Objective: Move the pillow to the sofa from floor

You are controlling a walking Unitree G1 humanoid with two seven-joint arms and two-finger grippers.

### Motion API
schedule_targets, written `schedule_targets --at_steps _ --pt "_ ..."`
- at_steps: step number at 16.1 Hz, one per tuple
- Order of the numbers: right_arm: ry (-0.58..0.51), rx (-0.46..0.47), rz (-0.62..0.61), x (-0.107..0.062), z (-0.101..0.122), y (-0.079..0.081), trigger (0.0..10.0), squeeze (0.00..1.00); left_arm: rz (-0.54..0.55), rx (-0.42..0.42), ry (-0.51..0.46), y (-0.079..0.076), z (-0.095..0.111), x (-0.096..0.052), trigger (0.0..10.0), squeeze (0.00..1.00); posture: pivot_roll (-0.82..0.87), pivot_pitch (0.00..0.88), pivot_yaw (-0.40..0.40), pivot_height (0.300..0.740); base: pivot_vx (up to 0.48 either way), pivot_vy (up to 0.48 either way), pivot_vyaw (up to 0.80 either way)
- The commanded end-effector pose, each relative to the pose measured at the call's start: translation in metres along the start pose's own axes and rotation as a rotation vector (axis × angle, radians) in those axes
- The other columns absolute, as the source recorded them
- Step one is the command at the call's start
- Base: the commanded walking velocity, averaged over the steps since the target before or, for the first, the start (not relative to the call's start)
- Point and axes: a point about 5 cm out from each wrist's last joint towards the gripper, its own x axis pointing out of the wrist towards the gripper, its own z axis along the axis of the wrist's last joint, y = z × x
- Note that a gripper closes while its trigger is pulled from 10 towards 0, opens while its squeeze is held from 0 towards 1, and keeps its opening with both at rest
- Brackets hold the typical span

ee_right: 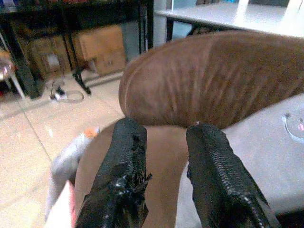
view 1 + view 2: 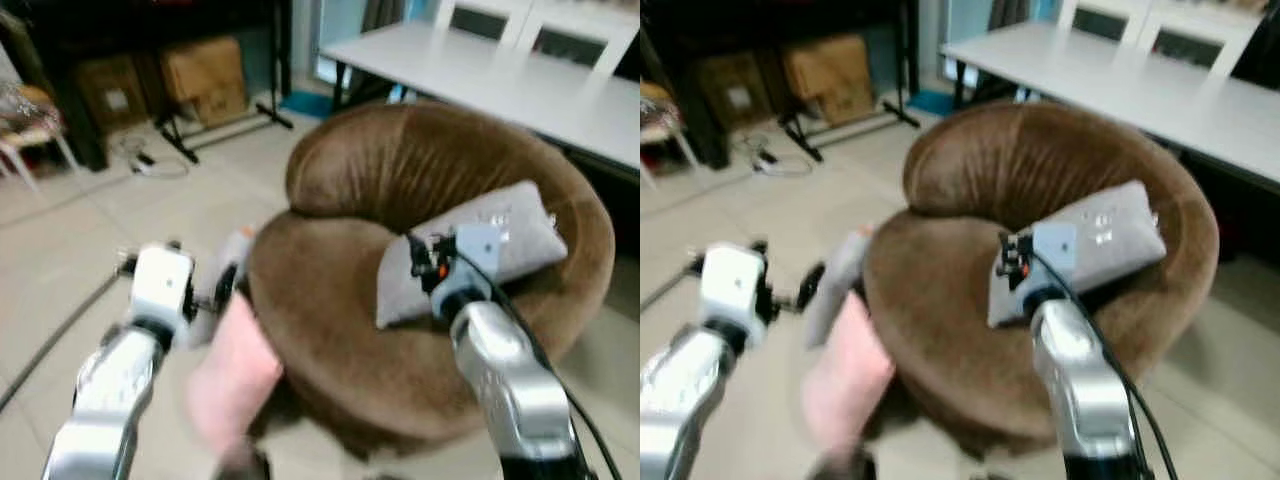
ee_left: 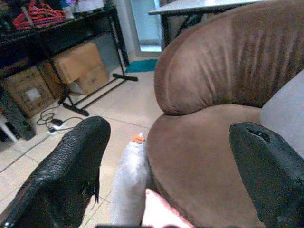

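Note:
A grey pillow (image 2: 505, 235) lies across the seat of the round brown sofa (image 2: 330, 340), leaning on its backrest. On the floor, a second grey pillow (image 2: 228, 265) and a pink pillow (image 2: 235, 375) lean against the sofa's left side. My left gripper (image 3: 171, 135) is open wide, held just above those floor pillows at the sofa's left edge. My right gripper (image 1: 166, 130) hovers over the seat at the near end of the grey pillow (image 1: 266, 161), its fingers apart with nothing between them.
A white table (image 2: 500, 70) stands behind the sofa at the back right. Cardboard boxes (image 2: 205, 75) sit under a dark rack at the back left, with a stand's legs (image 2: 215, 130) and cables (image 2: 150, 165) on the tiled floor.

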Motion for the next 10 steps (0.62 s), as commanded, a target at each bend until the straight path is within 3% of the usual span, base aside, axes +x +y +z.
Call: schedule_targets --at_steps 1,6,10 --pt "-0.001 -0.009 -0.008 0.0016 0.0047 -0.0037 10.0 0.00 0.028 0.018 -0.035 0.0032 0.0078 0.0023 10.0 0.00 0.04 0.000 -0.063 0.740 0.000 0.000 0.00" --pt "0.032 -0.029 0.001 0.0025 0.0029 -0.0040 10.0 0.00 0.058 -0.017 -0.036 0.0029 0.0054 0.0004 10.0 0.00 0.04 0.000 -0.071 0.740 0.000 0.000 0.00" --pt "0.044 -0.041 -0.001 0.0025 0.0014 -0.0032 10.0 0.00 0.062 -0.022 -0.035 0.0024 0.0051 0.0003 10.0 0.00 0.05 0.000 -0.078 0.740 0.000 0.328 0.00"
